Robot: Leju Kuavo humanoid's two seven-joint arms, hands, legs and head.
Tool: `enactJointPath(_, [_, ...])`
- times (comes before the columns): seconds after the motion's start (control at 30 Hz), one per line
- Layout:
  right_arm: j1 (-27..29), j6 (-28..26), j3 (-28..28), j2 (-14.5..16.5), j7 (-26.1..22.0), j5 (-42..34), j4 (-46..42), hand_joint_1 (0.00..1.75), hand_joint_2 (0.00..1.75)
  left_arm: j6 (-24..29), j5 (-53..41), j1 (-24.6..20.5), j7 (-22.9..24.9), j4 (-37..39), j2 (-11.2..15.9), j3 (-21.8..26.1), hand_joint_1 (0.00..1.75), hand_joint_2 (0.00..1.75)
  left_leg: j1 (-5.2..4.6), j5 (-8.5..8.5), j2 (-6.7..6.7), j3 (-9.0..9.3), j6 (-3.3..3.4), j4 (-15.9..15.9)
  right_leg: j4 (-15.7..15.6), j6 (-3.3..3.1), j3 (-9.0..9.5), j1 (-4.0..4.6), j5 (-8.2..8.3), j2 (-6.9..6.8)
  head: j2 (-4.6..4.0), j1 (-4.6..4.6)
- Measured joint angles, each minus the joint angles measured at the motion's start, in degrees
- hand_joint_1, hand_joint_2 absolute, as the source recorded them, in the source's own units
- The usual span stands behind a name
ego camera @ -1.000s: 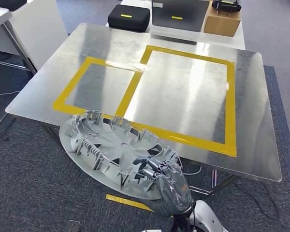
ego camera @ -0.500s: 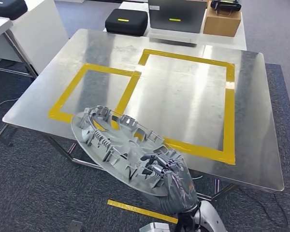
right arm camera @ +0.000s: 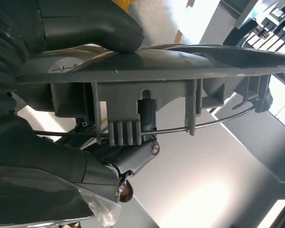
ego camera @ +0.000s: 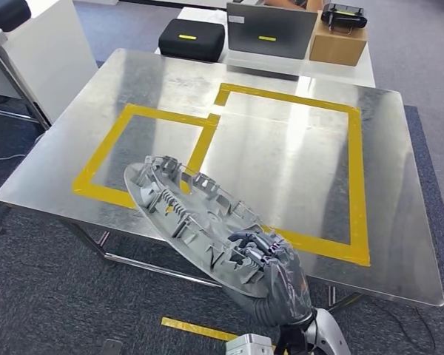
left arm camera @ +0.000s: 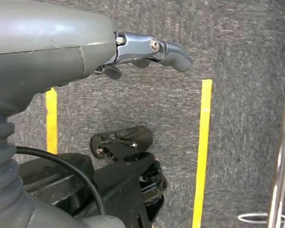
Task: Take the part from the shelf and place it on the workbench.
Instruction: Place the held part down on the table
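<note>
Right hand (ego camera: 278, 285) grips the part (ego camera: 192, 218) by its near rim: fingers (ego camera: 253, 248) hooked over the ribbed inner face, thumb (right arm camera: 94, 23) pressed on the other face in the right wrist view. Part is a grey round wheel cover, tilted, ribbed side up, held in the air. Its far half overlaps the counter's (ego camera: 298, 148) near edge in the head view, near half over the carpet (ego camera: 52, 288). Cannot tell whether it touches the counter.

Left hand (left arm camera: 80, 52) hangs over the carpet in the left wrist view, holding nothing, one finger extended; the rest of the fingers are hidden, so cannot tell how they lie.

On the carpet just in front of the counter: a yellow tape strip (ego camera: 194, 329). Counter legs (ego camera: 105, 248) run under the near edge.

Counter top is bare shiny metal with two yellow tape squares that share part of a side: small square (ego camera: 105, 151) on the left, large square (ego camera: 354, 177) on the right. Part sits over the small square's near right corner and the large one's near left. Both squares are open inside; wide bare margin at left and right edges.

Beyond the far edge: black case (ego camera: 192, 38), laptop (ego camera: 270, 31), cardboard box (ego camera: 337, 43) with a black device (ego camera: 345, 13) on top, all on a white table (ego camera: 342, 70). Another white table (ego camera: 41, 52) far left, well apart from the counter.
</note>
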Motion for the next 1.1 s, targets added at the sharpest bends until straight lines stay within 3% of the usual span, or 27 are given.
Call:
enactJointPath(0.07, [0.2,0.0,-0.2,0.0,-0.2,-0.3,-0.1,1.75,1.75,0.0,0.0,0.0,0.0,0.0,0.0,0.0,0.0,1.75,-0.14,-0.54,0.66,0.43,0.39,0.0,7.2,0.2,-4.85,0.01,-2.43,-0.21,0.0,0.16])
enactJointPath(0.1, [0.4,0.0,-0.3,0.0,-0.3,-0.5,-0.1,1.75,1.75,0.0,0.0,0.0,0.0,0.0,0.0,0.0,0.0,1.75,-0.2,-0.9,1.0,0.78,0.46,0.0,9.2,0.24,-6.69,0.01,-2.52,-0.24,0.0,0.16])
enactJointPath(0.13, [0.6,0.0,-0.5,0.0,-0.3,-0.6,-0.1,1.75,1.75,0.0,0.0,0.0,0.0,0.0,0.0,0.0,0.0,1.75,-0.25,-1.33,1.34,1.26,0.44,0.0,9.2,0.16,-7.56,0.02,-1.45,-0.31,0.0,0.17])
enactJointPath(0.2, [0.9,0.1,-0.8,0.0,-0.4,-0.8,-0.1,1.75,1.75,0.0,0.0,0.1,0.0,0.0,0.0,0.0,0.0,1.75,-0.3,-2.39,2.1,2.7,0.26,0.0,3.2,-0.3,-6.28,0.12,3.82,-1.18,0.0,0.22])
enactJointPath(0.23, [1.0,0.1,-1.0,0.0,-0.5,-0.9,0.0,1.75,1.75,0.0,0.0,0.1,-0.1,0.0,0.0,0.1,0.0,1.75,-0.36,-2.94,2.52,3.43,0.08,0.0,-0.2,-0.6,-5.17,0.4,5.84,-2.36,0.0,0.25])
enactJointPath(0.3, [0.9,0.1,-1.1,0.0,-0.7,-1.0,-0.1,1.75,1.75,0.0,-0.1,0.0,-0.1,0.0,-0.1,0.1,0.0,1.75,-0.64,-3.9,3.49,4.35,-0.56,-0.1,-4.4,-1.41,-3.76,1.01,6.98,-4.55,0.0,0.32])
enactJointPath(0.33, [0.9,0.1,-1.2,0.0,-0.7,-1.0,-0.2,1.75,1.75,0.0,-0.1,0.1,-0.1,0.0,-0.1,0.1,0.0,1.75,-0.8,-4.18,3.98,4.72,-0.9,0.0,-4.6,-1.87,-3.73,1.23,6.46,-4.92,0.0,0.27])
enactJointPath(0.4, [1.1,0.1,-1.3,0.1,-0.8,-1.0,-0.3,1.75,1.75,0.0,-0.1,0.1,0.0,0.0,0.0,0.1,0.0,1.75,-0.9,-4.58,4.52,5.41,-1.5,0.4,-5.0,-2.69,-2.9,1.0,6.72,-3.79,0.01,0.2])
enactJointPath(0.43, [1.1,0.1,-1.4,0.2,-0.8,-1.0,-0.3,1.75,1.75,0.0,-0.1,0.1,-0.1,0.0,0.0,0.1,0.0,1.75,-0.81,-4.8,4.02,5.4,-1.75,1.4,-5.2,-2.98,-2.42,0.8,6.56,-3.1,0.01,0.09])
enactJointPath(0.47, [1.0,0.1,-1.4,0.2,-0.8,-1.0,-0.4,1.75,1.75,0.0,-0.1,0.0,-0.1,0.0,0.0,0.1,0.0,1.75,-0.67,-5.38,3.17,4.65,-2.04,3.2,-5.3,-3.25,-1.77,0.62,6.49,-2.48,0.01,0.05])
enactJointPath(0.53, [0.9,0.1,-1.4,0.4,-0.8,-1.1,-0.4,1.75,1.75,0.0,-0.1,-0.2,-0.1,0.0,0.0,0.1,0.0,1.75,-0.3,-7.8,1.36,1.07,-2.65,9.4,-5.5,-3.7,-1.08,0.41,6.14,-1.26,0.01,-0.1])
enactJointPath(0.6, [1.0,0.2,-1.4,0.5,-0.9,-1.2,-0.4,1.75,1.75,0.0,-0.1,-0.1,-0.1,0.0,0.0,0.1,0.0,1.75,0.0,-10.53,0.86,-3.07,-3.11,14.8,-5.5,-3.86,-0.53,0.36,5.62,0.22,0.01,-0.12])
enactJointPath(0.63, [1.2,0.2,-1.4,0.5,-0.9,-1.3,-0.4,1.75,1.75,-0.1,-0.1,0.0,-0.1,0.0,0.0,0.1,0.0,1.75,0.09,-10.72,0.83,-4.25,-3.22,15.4,-5.5,-3.8,-0.13,0.33,5.3,0.99,0.0,-0.1])
enactJointPath(0.67, [1.3,0.2,-1.5,0.5,-0.9,-1.4,-0.4,1.75,1.75,-0.1,-0.1,0.0,-0.1,0.0,0.0,0.1,0.0,1.75,0.15,-9.58,0.75,-4.62,-3.26,14.1,-5.5,-3.67,0.37,0.29,4.96,1.75,0.0,-0.12])
enactJointPath(0.73, [1.5,0.3,-1.6,0.5,-0.9,-1.6,-0.4,1.75,1.75,-0.2,-0.1,0.1,-0.1,0.0,0.0,0.1,0.0,1.75,0.23,-3.84,-0.08,-3.79,-3.13,7.9,-5.5,-3.31,1.24,0.17,4.2,2.88,0.01,-0.14])
enactJointPath(0.8, [1.5,0.9,-1.7,0.5,-0.7,-1.6,-0.4,1.75,1.75,-0.3,-0.2,0.0,-0.1,0.0,0.0,0.2,0.0,1.75,0.14,0.03,-0.97,-2.99,-2.69,2.8,-5.4,-2.78,1.73,0.14,3.59,3.66,0.01,-0.2])
enactJointPath(0.93, [1.3,2.9,-2.1,0.6,0.1,-0.4,-0.3,1.75,1.75,-0.7,-0.4,-0.3,0.0,0.0,-0.1,0.2,0.0,1.75,-0.03,1.41,-1.19,-2.49,-1.73,1.3,-6.2,-1.57,2.28,0.02,3.46,4.12,0.01,-0.21])
enactJointPath(1.0, [0.9,3.9,-2.2,0.7,0.3,0.1,0.0,1.75,1.75,-0.9,-0.4,-0.6,-0.1,0.0,-0.2,0.3,0.0,1.75,0.15,1.64,-1.33,-1.97,-1.7,0.6,-6.8,-1.81,2.88,0.19,3.88,3.92,0.01,-0.09])
enactJointPath(1.1, [0.2,5.0,-2.2,0.7,0.7,0.6,0.5,1.75,1.75,-0.9,-0.5,-0.9,0.0,0.0,-0.4,0.4,0.0,1.75,-0.02,1.49,-1.54,-1.81,-1.59,0.5,-7.7,-2.71,3.53,0.3,3.76,3.38,0.0,0.12])
